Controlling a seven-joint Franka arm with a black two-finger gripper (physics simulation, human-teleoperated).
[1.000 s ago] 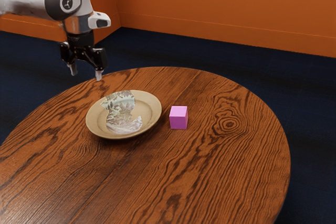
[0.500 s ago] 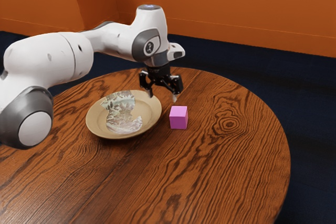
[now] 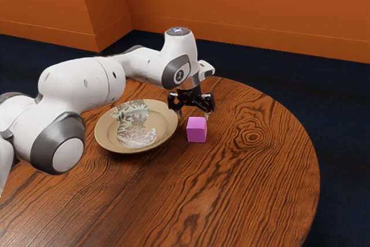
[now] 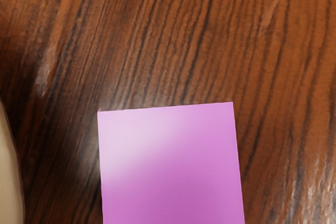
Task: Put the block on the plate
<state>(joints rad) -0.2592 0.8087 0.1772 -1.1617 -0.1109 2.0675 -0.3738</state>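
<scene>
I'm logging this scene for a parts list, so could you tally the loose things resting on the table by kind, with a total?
Block, pink: 1
Plate, tan with a patterned patch: 1
Total: 2

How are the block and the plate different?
The block is pink, but the plate is tan with a patterned patch. The block is a small cube, while the plate is round and much wider. Both rest on the wooden table.
</scene>
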